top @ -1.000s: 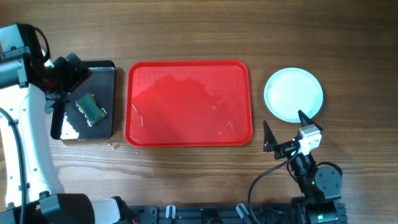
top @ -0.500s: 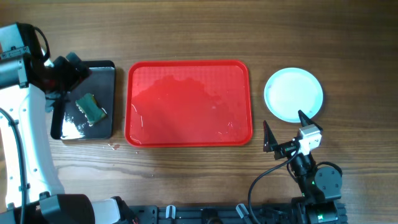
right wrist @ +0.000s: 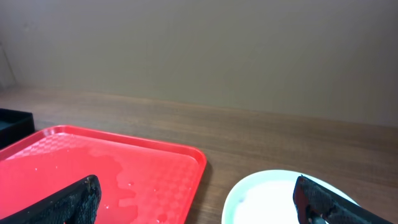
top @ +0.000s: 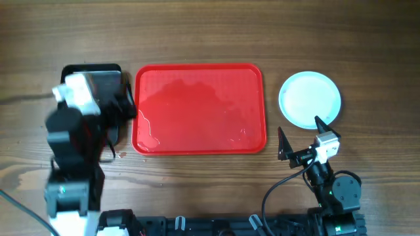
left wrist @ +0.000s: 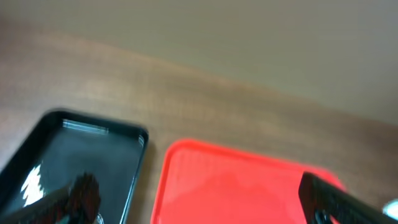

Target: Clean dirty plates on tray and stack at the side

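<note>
The red tray lies mid-table, wet and with no plates on it; it also shows in the left wrist view and the right wrist view. A pale mint-blue plate sits on the table right of the tray, clean on top; any plates beneath it are hidden. It shows in the right wrist view too. My right gripper is open and empty, just in front of the plate. My left gripper is open and empty, over the black tray.
A smaller black tray lies left of the red tray, mostly covered by my left arm. Water drops lie on the wood near the red tray's front left corner.
My left arm has swung from the far left edge to over the black tray, now hiding the green sponge that lay there. The right arm, red tray and plate have not moved.
</note>
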Robot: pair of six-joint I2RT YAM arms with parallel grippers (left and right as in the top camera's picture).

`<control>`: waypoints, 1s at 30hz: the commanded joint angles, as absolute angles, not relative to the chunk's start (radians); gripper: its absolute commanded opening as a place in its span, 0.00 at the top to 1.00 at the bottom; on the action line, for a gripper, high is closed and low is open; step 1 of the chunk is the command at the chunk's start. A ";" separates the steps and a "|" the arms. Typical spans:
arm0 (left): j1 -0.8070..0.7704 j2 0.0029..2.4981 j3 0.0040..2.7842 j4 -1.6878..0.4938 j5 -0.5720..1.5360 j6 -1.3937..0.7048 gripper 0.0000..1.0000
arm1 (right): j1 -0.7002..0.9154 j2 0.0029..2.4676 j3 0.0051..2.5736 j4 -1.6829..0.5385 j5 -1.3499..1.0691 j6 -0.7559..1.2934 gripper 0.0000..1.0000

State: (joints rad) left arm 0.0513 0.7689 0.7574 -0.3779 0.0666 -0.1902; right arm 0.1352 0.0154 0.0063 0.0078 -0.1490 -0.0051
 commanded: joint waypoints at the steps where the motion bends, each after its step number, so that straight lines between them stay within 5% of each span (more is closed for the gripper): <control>1: 0.047 0.558 0.524 -0.214 0.098 -0.164 0.00 | 0.141 0.005 0.005 0.010 -0.157 0.000 0.00; 22: 0.013 0.003 0.006 0.182 0.104 -0.164 0.00 | 0.141 0.005 0.005 0.010 -0.157 0.000 0.00; 30: 0.013 0.003 0.006 -0.033 0.109 -0.164 0.00 | 0.141 0.005 0.005 0.010 -0.157 0.000 0.00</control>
